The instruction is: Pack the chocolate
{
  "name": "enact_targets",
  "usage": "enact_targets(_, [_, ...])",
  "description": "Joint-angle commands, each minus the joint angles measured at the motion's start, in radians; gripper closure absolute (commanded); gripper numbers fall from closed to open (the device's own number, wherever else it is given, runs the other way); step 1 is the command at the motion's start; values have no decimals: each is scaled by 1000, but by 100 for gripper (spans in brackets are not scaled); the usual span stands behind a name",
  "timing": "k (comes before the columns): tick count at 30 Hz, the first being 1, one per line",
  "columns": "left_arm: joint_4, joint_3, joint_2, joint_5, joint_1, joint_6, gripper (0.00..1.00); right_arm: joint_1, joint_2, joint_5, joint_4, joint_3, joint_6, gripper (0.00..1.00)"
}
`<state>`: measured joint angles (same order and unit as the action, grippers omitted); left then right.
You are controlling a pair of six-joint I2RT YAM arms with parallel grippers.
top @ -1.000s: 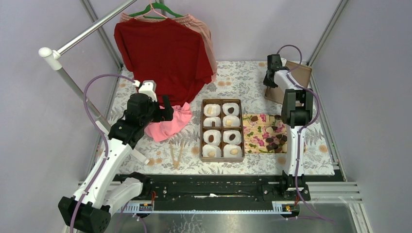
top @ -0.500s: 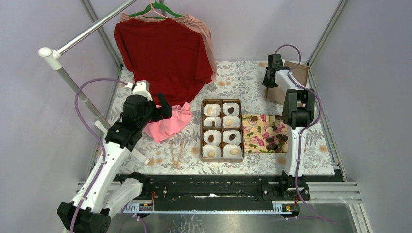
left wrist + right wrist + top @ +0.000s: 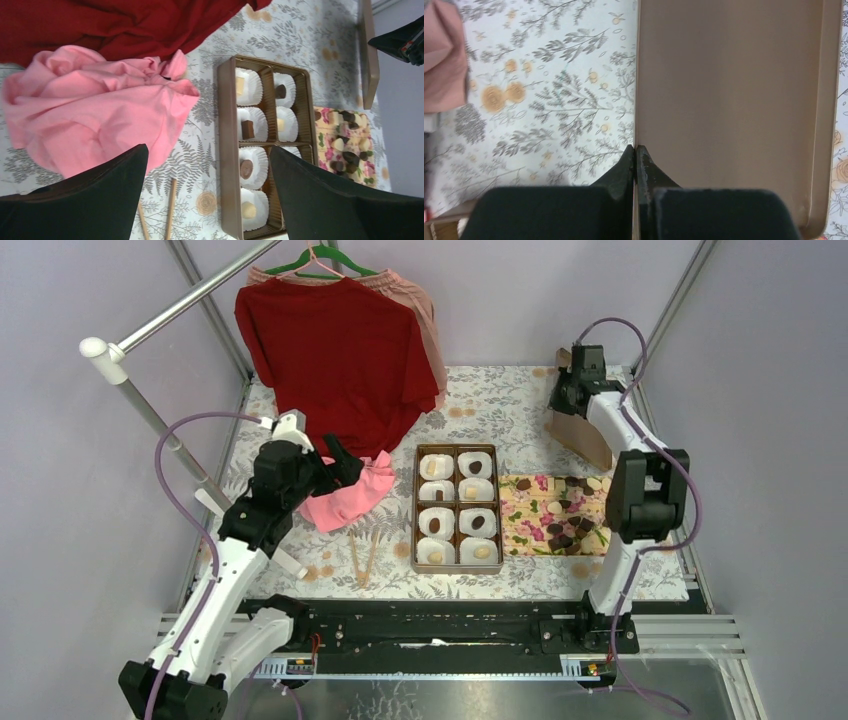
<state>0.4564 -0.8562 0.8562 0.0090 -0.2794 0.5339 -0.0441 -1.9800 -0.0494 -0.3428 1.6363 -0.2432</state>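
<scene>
The chocolate lies in two places. Several pieces sit in white paper cups (image 3: 478, 523) inside the brown box (image 3: 415, 510), and loose dark and cream pieces (image 3: 565, 525) lie on the flowered tray (image 3: 520, 515). My right gripper (image 3: 636, 148) is shut on the left edge of the tan box lid (image 3: 729, 100). In the top view this lid (image 3: 585, 438) stands tilted at the back right under the right gripper (image 3: 578, 390). My left gripper (image 3: 208, 150) hangs open over the mat, between the pink cloth and the box rim (image 3: 223, 150); it holds nothing.
A red shirt (image 3: 335, 350) hangs from a hanger at the back. A crumpled pink cloth (image 3: 350, 495) lies left of the box. Two thin wooden sticks (image 3: 363, 558) lie near the front. A metal clothes rail (image 3: 150, 325) slants across the left side.
The right gripper has shut on the lid's edge and the lid now stands tilted up. The right arm's elbow swung right. The left gripper shifted slightly and stays open.
</scene>
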Motion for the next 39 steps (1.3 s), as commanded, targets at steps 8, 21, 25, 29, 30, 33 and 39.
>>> enact_targets(8, [-189, 47, 29, 169, 5, 132, 1, -48, 329, 216, 208, -249, 26, 100])
enact_targets(21, [-328, 47, 149, 257, -7, 313, 2, -155, 506, 333, 335, -416, 72, 100])
enact_targets(25, [-365, 17, 211, 256, -39, 372, 3, -182, 541, 371, 378, -445, 59, 100])
enact_targets(29, [-368, -33, 279, 229, -93, 383, 3, -214, 546, 388, 367, -461, 57, 100])
enact_targets(30, [-370, -41, 294, 224, -105, 385, 3, -225, 543, 389, 363, -463, 56, 100])
enact_targets(33, [-379, -48, 326, 213, -139, 389, 3, -266, 531, 388, 360, -483, 52, 100])
enact_targets(39, [-413, -7, 331, 184, -159, 410, 3, -367, 485, 336, 350, -521, 74, 100])
